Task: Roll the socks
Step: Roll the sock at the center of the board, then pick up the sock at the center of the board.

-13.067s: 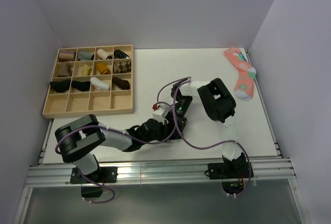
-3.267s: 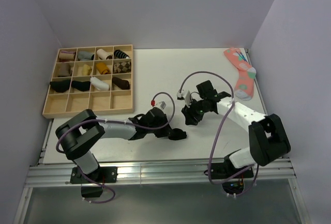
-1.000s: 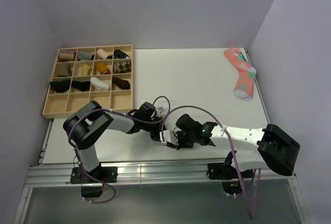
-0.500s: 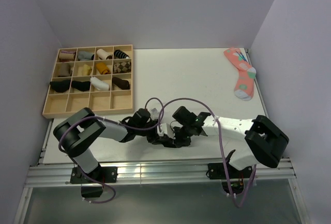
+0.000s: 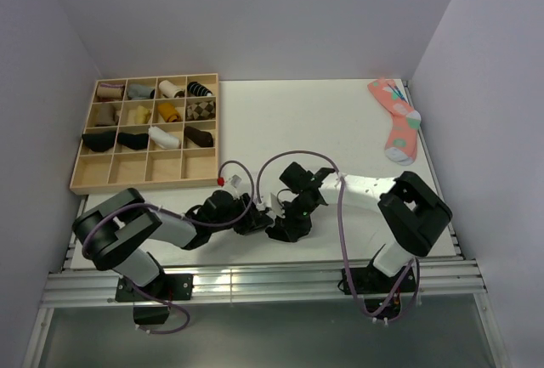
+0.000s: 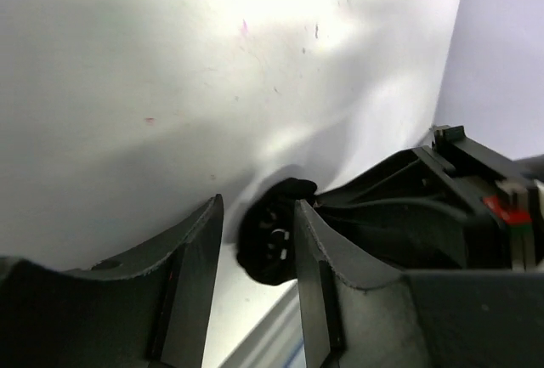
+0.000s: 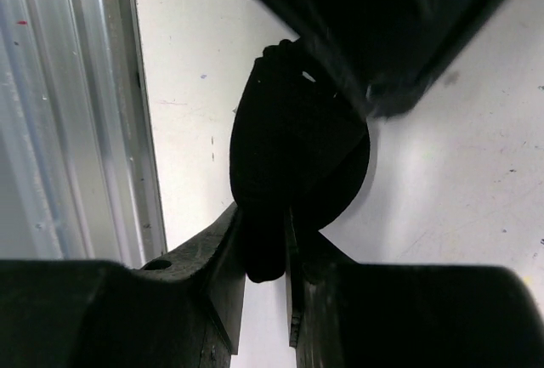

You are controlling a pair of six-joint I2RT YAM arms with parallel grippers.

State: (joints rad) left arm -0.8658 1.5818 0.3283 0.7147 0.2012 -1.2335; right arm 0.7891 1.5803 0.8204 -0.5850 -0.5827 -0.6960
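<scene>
- Rolling looks nearly done to me: the socks [image 7: 285, 151] sit as a tight black bundle at the 6 o'clock edge of the surface [image 5: 340, 121].
- The right gripper [image 7: 263, 245] is clamped on the bundle's edge, reaching in from about 1 o'clock seen from above.
- The left gripper [image 6: 259, 215] stands with fingers apart, with the socks just past its tips, at its 3 o'clock from above.
- Next, I'd guess, the cuff needs tucking over so the roll holds.

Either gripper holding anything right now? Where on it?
Right gripper pinches the black socks by one edge. Left gripper is open, holding nothing.
</scene>
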